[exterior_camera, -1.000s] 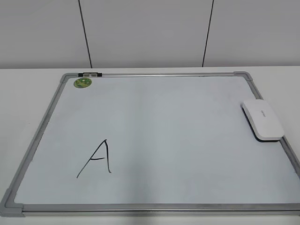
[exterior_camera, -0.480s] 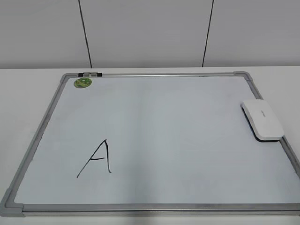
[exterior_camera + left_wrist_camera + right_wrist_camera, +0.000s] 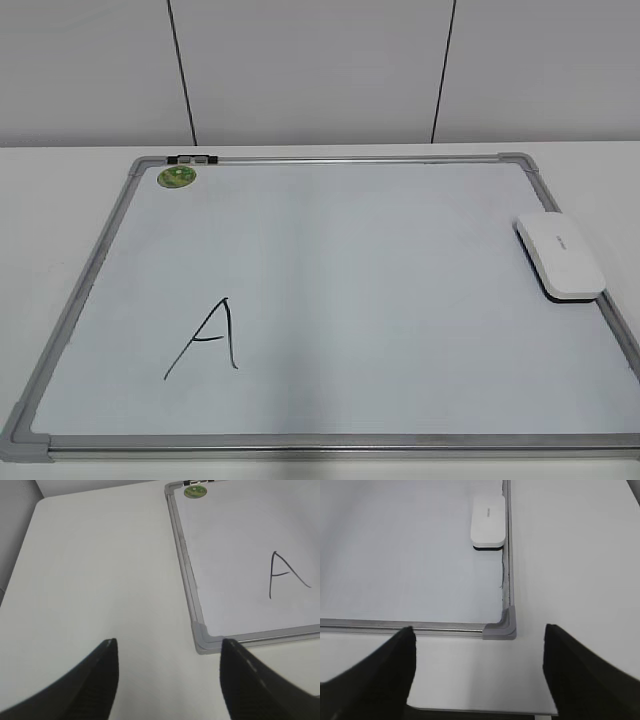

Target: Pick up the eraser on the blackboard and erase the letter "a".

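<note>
The eraser, a white rounded block with a dark underside, lies on the right edge of the blackboard, a white board in a grey frame. It also shows in the right wrist view, beside the board's frame. No small cursive "a" shows in any view. A large angular capital "A" is drawn at the board's front left and shows in the left wrist view. My left gripper is open and empty over the table, left of the board's near corner. My right gripper is open and empty, in front of the board's near right corner.
A green round magnet sits at the board's far left corner, also in the left wrist view. The board lies on a white table. The table's front edge runs just below my right gripper. A white panelled wall stands behind.
</note>
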Available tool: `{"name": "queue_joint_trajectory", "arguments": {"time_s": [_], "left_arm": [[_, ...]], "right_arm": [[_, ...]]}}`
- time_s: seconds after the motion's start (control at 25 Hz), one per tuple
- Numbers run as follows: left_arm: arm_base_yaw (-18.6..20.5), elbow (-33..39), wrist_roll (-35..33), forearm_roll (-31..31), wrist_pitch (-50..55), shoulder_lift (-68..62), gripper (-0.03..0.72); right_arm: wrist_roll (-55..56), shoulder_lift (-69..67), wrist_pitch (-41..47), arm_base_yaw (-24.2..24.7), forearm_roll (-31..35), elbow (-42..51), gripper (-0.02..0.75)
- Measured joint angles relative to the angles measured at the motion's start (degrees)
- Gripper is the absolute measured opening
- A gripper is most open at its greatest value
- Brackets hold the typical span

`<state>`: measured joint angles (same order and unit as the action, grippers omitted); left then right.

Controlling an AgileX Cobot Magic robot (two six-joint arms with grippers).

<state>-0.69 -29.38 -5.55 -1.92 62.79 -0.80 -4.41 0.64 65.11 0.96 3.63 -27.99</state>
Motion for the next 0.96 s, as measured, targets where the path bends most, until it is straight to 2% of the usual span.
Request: {"name": "queue_joint_trajectory", "arguments": {"time_s": [0.96], "left_arm": [[0.0, 0.0, 0.0, 0.0, 0.2, 0.3, 0.472]], "right_arm": [[0.1, 0.3, 0.1, 0.0, 0.1, 0.0, 0.587]]}}
